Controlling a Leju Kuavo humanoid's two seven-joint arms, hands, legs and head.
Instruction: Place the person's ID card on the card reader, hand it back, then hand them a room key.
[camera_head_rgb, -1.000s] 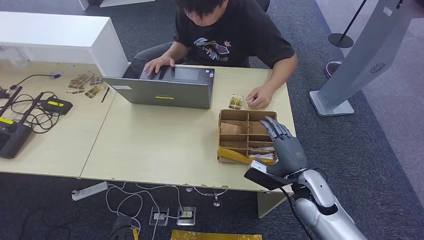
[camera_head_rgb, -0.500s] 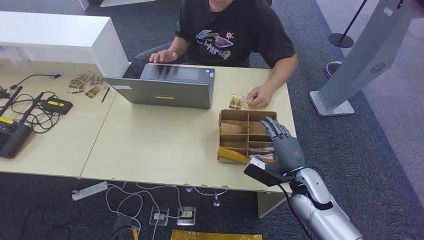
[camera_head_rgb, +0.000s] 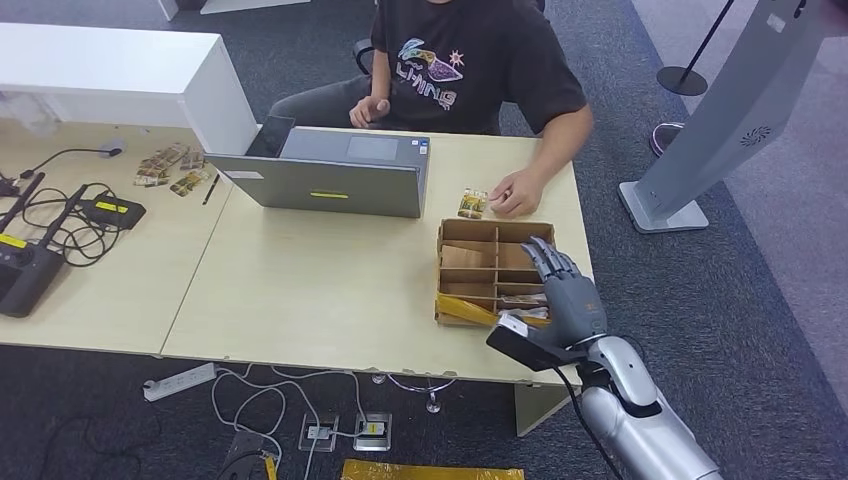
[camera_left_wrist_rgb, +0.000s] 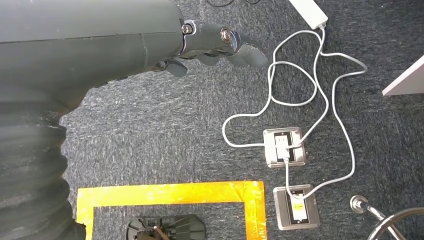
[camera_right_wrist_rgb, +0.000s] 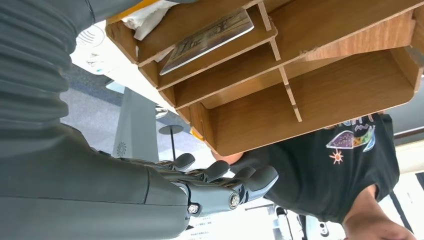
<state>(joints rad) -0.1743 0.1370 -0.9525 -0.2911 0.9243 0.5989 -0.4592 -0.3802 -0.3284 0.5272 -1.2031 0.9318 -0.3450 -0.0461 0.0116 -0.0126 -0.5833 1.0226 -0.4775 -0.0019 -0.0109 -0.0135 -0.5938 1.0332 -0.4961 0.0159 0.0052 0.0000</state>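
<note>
My right hand (camera_head_rgb: 565, 292) hovers over the near right edge of a wooden divided box (camera_head_rgb: 468, 246), fingers spread and holding nothing. In the right wrist view the right hand (camera_right_wrist_rgb: 210, 187) reaches out beside the box (camera_right_wrist_rgb: 320, 95), where a patterned card (camera_right_wrist_rgb: 207, 36) lies in one compartment. That card (camera_head_rgb: 522, 300) sits in a near compartment, just left of my fingers. A small stack of cards (camera_head_rgb: 472, 203) lies on the table beyond the box, next to the person's hand (camera_head_rgb: 515, 196). My left hand (camera_left_wrist_rgb: 220, 47) hangs above the carpet, fingers loosely extended and holding nothing.
A person in a black T-shirt (camera_head_rgb: 470, 70) sits across the table behind a grey laptop (camera_head_rgb: 330, 182). Black devices with cables (camera_head_rgb: 60, 225) lie on the left table. A yellow wrapper (camera_head_rgb: 462, 310) lies in the box's near row. A grey kiosk stand (camera_head_rgb: 715, 120) rises at right.
The person has sat back and lifted a hand off the laptop keyboard. My right hand has sunk slightly and eased left, toward the box, still holding nothing.
</note>
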